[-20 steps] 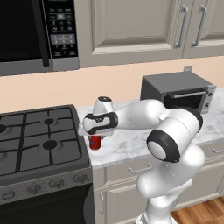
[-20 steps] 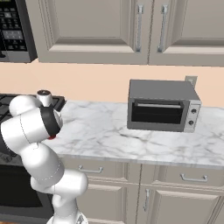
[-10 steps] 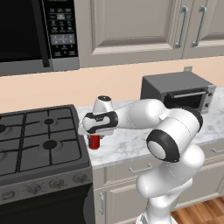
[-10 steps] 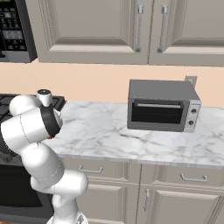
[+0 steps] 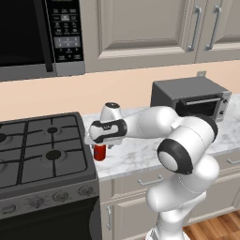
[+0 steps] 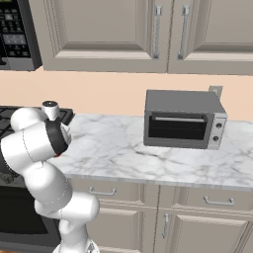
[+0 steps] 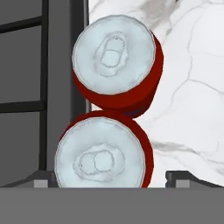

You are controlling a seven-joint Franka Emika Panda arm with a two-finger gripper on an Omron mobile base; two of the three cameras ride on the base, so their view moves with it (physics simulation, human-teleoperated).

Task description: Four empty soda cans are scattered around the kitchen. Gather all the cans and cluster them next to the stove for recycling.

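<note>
Left base view: the gripper (image 5: pixel 99 143) has barely moved in the last second, hovering over a red soda can (image 5: pixel 99 152) at the counter's edge beside the stove (image 5: pixel 42 154), toaster oven (image 5: pixel 190 96) well apart. Hand view: two red cans (image 7: pixel 116 65) touching; the nearer can (image 7: pixel 103 153) sits between spread fingertips, so delivery looks finished.

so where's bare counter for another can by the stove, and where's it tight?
Crowded: two red cans stand bunched on the marble against the stove edge, under the gripper. Free: the marble stretch between those cans and the toaster oven, and the front strip of counter before the oven.
</note>
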